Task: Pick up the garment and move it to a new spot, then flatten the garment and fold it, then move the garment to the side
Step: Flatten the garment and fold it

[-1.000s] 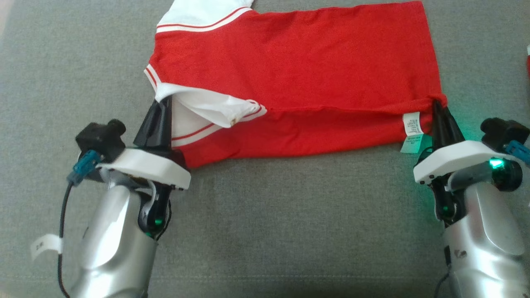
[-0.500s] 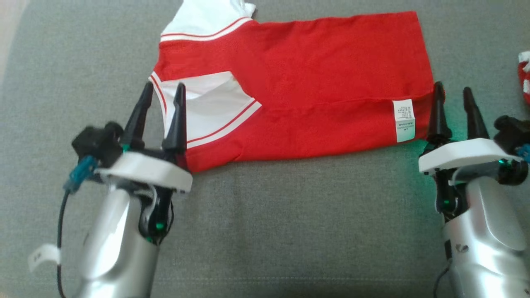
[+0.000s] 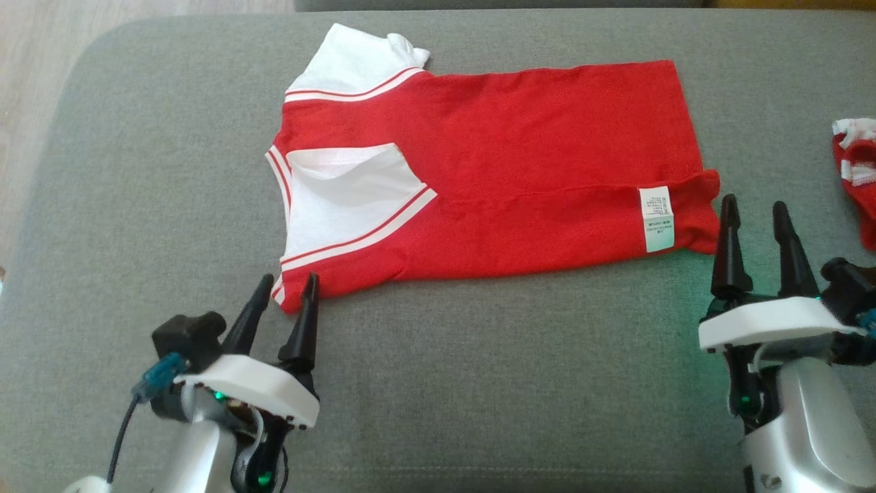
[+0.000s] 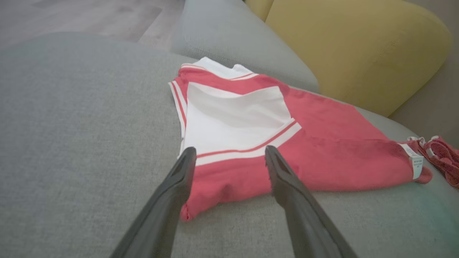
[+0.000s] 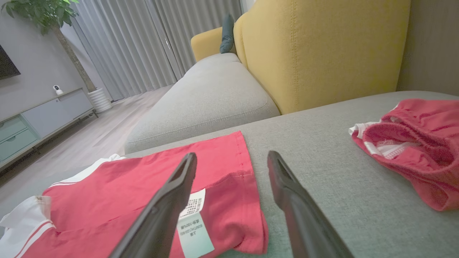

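Note:
A red garment [image 3: 520, 150] with white, red-striped sleeves lies folded lengthwise on the grey cushion [image 3: 479, 383]; its near edge is turned over, showing a white care label [image 3: 656, 219]. My left gripper [image 3: 287, 291] stands open just short of the garment's near left corner, which lies between the fingers in the left wrist view [image 4: 229, 157]. My right gripper [image 3: 756, 213] stands open beside the garment's near right corner [image 5: 247, 229], with nothing between its fingers [image 5: 231, 161]. Both grippers are off the cloth.
A second red piece of clothing [image 3: 855, 178] with white trim lies at the cushion's right edge [image 5: 416, 143]. A yellow backrest [image 5: 322, 50] rises behind. The cushion's rounded left edge [image 3: 61, 137] drops to a wooden floor.
Both grippers let go of the garment's folded-over near edge, opened and drew back toward me. The fold now lies flat. The head camera also tilted, showing more of the cushion.

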Controlling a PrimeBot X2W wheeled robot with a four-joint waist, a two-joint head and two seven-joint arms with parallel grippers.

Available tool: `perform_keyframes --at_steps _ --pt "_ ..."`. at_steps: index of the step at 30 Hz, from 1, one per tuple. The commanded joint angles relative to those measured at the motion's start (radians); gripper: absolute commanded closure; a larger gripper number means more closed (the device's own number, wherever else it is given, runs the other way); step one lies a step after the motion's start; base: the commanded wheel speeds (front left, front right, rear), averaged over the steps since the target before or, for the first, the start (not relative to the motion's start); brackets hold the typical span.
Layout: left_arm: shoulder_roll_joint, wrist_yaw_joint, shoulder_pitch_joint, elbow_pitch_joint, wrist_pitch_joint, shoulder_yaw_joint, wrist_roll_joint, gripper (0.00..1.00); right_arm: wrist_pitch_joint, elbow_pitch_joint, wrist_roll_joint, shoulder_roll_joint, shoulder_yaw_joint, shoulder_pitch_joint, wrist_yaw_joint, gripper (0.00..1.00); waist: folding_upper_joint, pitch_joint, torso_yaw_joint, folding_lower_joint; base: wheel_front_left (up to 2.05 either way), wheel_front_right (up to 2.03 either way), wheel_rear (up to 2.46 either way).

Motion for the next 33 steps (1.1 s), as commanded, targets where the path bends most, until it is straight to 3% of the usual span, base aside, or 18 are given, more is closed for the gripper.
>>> perform_keyframes --at_steps 1,13,22,24,25,26,27,33 --pt "0.021 0.001 -0.024 -0.023 0.011 0.031 -0.004 0.00 0.002 -0.039 0.001 -0.004 0.031 -0.013 0.007 0.00 0.0000 0.000 -0.002 0.0000 0.00 0.00 0.00" --pt "0.025 0.105 -0.064 0.043 0.177 0.072 -0.044 0.00 0.022 -0.082 0.016 -0.004 0.056 -0.008 0.007 0.00 0.0000 0.040 -0.034 0.0000 0.00 0.00 0.00" --pt "0.025 0.106 -0.086 0.085 0.218 0.083 -0.086 0.00 0.029 -0.086 0.014 -0.004 0.065 -0.018 0.007 0.00 0.0000 0.060 -0.049 0.0000 0.00 0.00 0.00" --pt "0.024 0.099 -0.092 0.087 0.215 0.079 -0.089 0.54 0.036 -0.080 0.011 -0.004 0.065 -0.018 0.007 0.00 0.0000 0.063 -0.051 0.0000 0.00 0.00 0.00" --pt "0.023 0.095 -0.095 0.087 0.210 0.078 -0.091 0.68 0.042 -0.074 0.010 -0.004 0.065 -0.019 0.007 0.00 0.0000 0.064 -0.052 0.0000 0.00 0.00 0.00" --pt "0.023 0.093 -0.099 0.086 0.204 0.077 -0.093 0.91 0.050 -0.066 0.007 -0.004 0.064 -0.019 0.007 0.00 0.0000 0.065 -0.052 0.0000 0.00 0.00 0.00" --pt "0.022 0.091 -0.103 0.084 0.195 0.075 -0.093 1.00 0.059 -0.057 0.002 -0.004 0.062 -0.020 0.007 0.00 0.0000 0.066 -0.051 0.0000 0.00 0.00 0.00" --pt "0.017 0.089 -0.117 0.052 0.132 0.085 -0.100 1.00 0.116 0.011 -0.027 -0.004 0.028 -0.036 0.007 0.00 0.0000 0.074 -0.034 0.0000 0.00 0.00 0.00"
